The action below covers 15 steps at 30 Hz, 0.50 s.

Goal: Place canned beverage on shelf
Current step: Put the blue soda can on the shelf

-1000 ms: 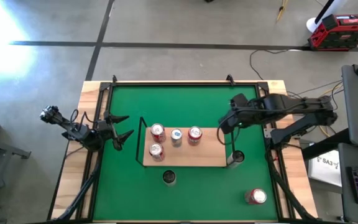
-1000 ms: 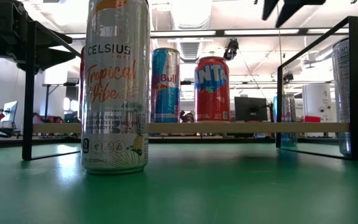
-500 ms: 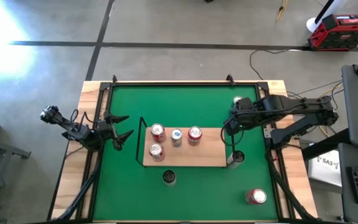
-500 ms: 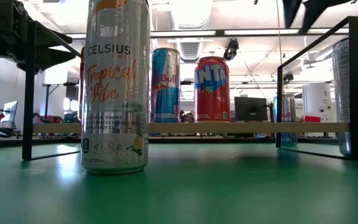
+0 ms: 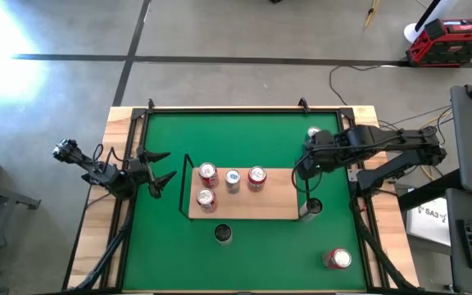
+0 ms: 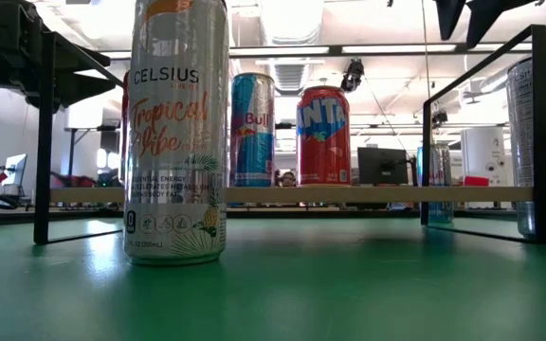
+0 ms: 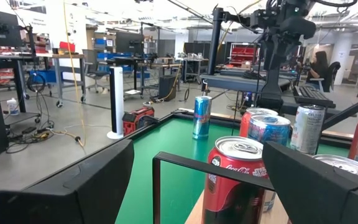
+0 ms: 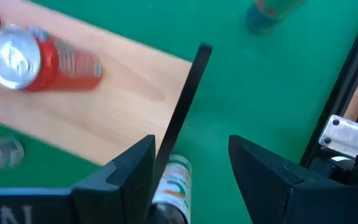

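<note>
Four cans shelved, four still on the mat.

Nearest, a red can [image 5: 337, 259] and the Celsius can [image 5: 223, 234] wait on the table; another can [image 5: 312, 208] stands at the shelf [image 5: 277, 205] end, a blue one [image 5: 313, 133] far back. Right tool [image 5: 304, 166] hovers above that end, empty, with the right wrist view showing a gap between its fingers; left tool [image 5: 161, 167] waits wide, empty.
</note>
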Tool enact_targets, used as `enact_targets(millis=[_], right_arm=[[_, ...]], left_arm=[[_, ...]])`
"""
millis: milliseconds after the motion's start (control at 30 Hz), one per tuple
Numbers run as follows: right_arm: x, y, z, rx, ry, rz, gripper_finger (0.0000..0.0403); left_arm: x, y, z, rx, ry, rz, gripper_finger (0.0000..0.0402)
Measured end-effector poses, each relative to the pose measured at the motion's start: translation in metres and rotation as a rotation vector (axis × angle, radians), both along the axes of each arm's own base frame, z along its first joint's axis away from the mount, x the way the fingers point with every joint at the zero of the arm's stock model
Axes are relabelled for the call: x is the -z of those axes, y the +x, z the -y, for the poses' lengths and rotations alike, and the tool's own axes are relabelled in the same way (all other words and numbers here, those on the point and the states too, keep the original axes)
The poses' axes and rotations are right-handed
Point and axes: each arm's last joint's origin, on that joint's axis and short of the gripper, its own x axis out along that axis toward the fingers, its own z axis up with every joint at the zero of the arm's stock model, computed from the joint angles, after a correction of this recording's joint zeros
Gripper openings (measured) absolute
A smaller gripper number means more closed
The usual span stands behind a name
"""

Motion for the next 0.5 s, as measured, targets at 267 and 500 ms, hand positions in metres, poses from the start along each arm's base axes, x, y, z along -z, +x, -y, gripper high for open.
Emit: enact_targets(millis=[267,500], right_arm=[[0.006,0.004,0.004,0.205,-0.101,0.03,0.0196],[0.016,0.004,0.005,0.252,-0.155,0.013,0.0196]], left_arm=[[0.0,0.0,0.0,0.0,0.0,0.0,0.034],[0.0,0.0,0.0,0.0,0.0,0.0,0.034]])
